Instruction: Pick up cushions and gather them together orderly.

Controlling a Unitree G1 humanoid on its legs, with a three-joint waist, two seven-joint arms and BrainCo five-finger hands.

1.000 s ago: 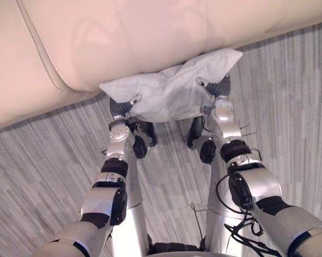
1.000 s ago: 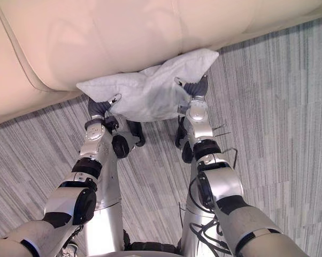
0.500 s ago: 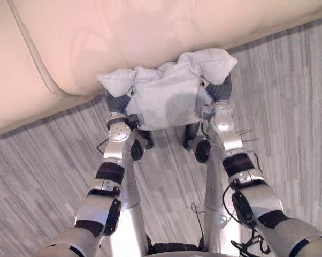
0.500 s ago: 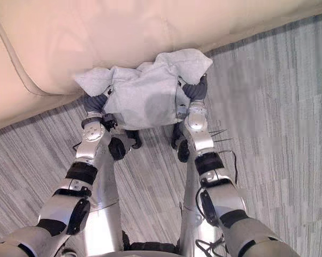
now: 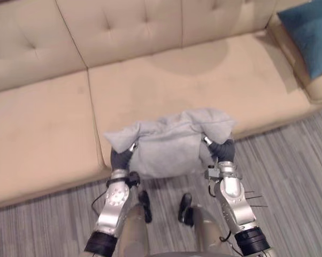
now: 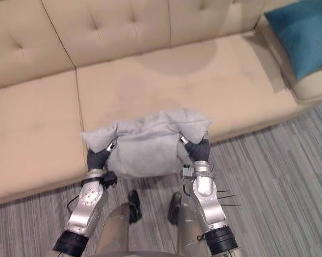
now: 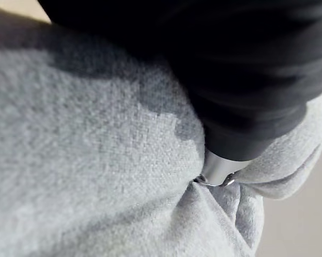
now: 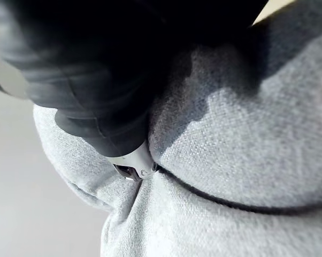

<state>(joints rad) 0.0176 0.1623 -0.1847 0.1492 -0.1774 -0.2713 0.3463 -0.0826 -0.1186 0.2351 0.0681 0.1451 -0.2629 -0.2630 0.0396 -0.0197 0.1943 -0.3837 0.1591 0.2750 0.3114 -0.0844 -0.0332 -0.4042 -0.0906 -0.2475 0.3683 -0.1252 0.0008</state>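
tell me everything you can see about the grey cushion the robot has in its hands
The grey cushion is plain pale grey, of soft woven-looking fabric. It is crumpled, with a fold across its top and its upper corners bunched. The left hand and right hand pinch it at opposite ends, digging into the cloth. It sits roughly level over the front edge of the beige sofa; whether it touches the seat is unclear.

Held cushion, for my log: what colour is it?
Light grey cushion, plain with no pattern, clearest in the left eye view.
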